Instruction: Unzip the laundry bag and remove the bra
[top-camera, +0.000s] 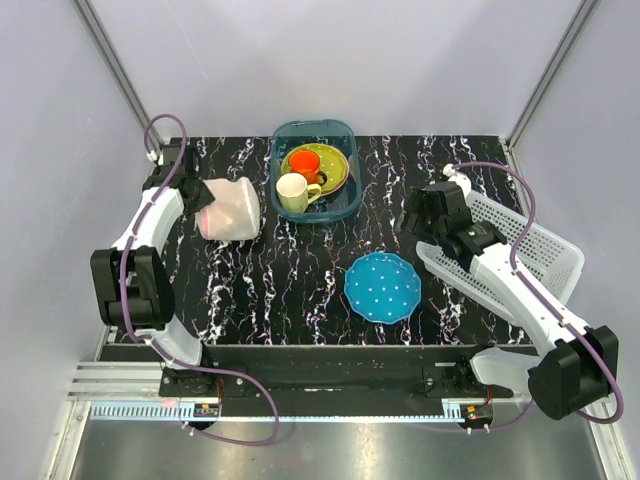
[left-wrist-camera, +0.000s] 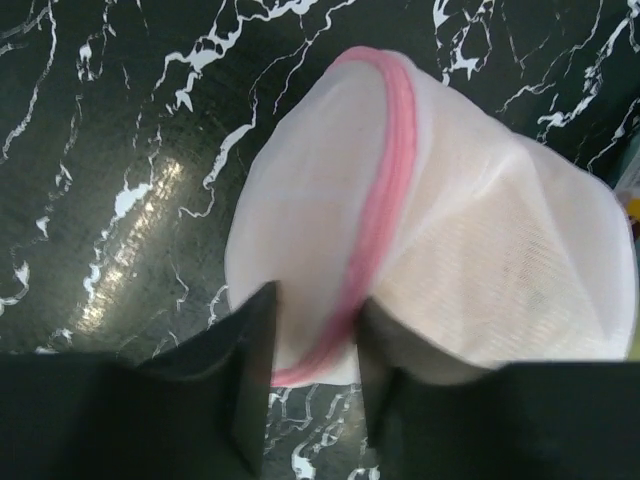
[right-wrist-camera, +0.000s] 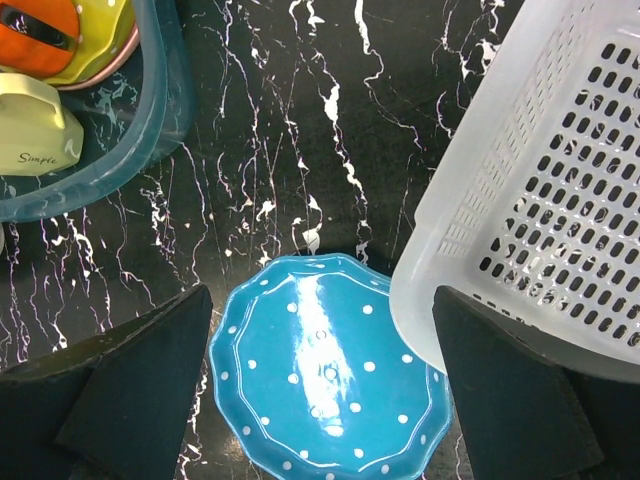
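Blue with white dots, a scalloped plate (top-camera: 383, 287) lies nearest on the black marbled worktop (top-camera: 280, 290), lower right of centre in the top view. Above it hangs the right gripper (right-wrist-camera: 320, 292), fingers spread wide and holding nothing, with a white perforated basket (top-camera: 535, 250) beside it at the right edge. At mid left, the left gripper (left-wrist-camera: 315, 302) pinches the laundry bag (top-camera: 230, 208) narrowly at its rim, where the pink zipper trim (left-wrist-camera: 385, 170) runs. The bag stands on edge, and a faint beige shade shows through its mesh. Farthest, at top centre, a teal tub (top-camera: 343, 130) holds a cream mug (top-camera: 292, 192), an orange cup (top-camera: 306, 160) and a yellow-green dish (top-camera: 335, 170).
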